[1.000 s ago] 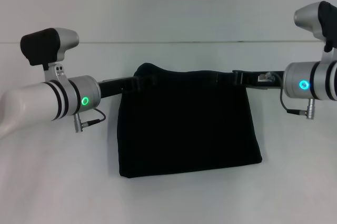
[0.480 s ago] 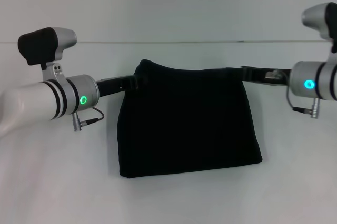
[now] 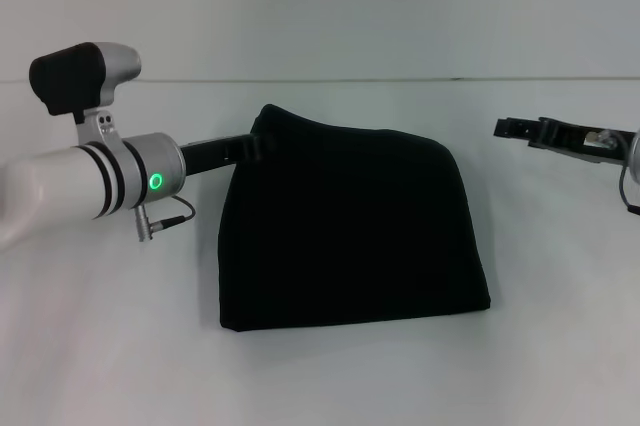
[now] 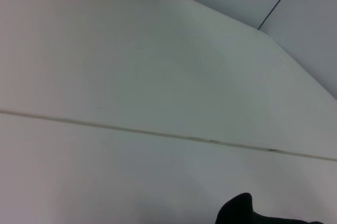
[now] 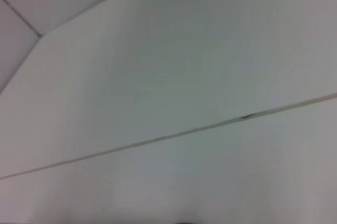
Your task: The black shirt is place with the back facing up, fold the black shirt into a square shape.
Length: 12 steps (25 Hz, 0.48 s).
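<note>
the left gripper (image 3: 258, 143) reaches in from the left, its black fingers at the far left corner of the large plain black soft-fabric shirt (image 3: 350, 231); whether those fingers are parted or pinched on the cloth cannot be told. the shirt lies folded into a rough square in the middle of the white table (image 3: 320, 376), far left corner bunched up. over to the right, the right gripper (image 3: 512, 128) hovers well apart from the shirt, holding nothing, its finger gap unreadable.
</note>
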### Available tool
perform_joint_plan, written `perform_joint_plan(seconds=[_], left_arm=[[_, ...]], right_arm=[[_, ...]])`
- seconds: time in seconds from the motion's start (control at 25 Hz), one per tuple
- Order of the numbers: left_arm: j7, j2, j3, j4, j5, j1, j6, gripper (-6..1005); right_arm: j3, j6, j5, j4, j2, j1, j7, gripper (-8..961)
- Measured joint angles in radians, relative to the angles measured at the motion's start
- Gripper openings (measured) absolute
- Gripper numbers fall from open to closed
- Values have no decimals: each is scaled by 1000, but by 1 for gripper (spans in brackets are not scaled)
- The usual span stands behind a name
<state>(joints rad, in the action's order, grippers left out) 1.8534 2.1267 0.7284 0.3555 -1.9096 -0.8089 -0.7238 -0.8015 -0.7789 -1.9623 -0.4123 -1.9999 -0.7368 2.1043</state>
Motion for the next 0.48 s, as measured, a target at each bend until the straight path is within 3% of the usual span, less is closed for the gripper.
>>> perform_joint_plan(seconds=[0.48], left_arm=[[-3, -11, 7, -1, -4, -19, 2, 114]], right_arm=[[11, -181, 63, -11, -24, -14, -219, 675]])
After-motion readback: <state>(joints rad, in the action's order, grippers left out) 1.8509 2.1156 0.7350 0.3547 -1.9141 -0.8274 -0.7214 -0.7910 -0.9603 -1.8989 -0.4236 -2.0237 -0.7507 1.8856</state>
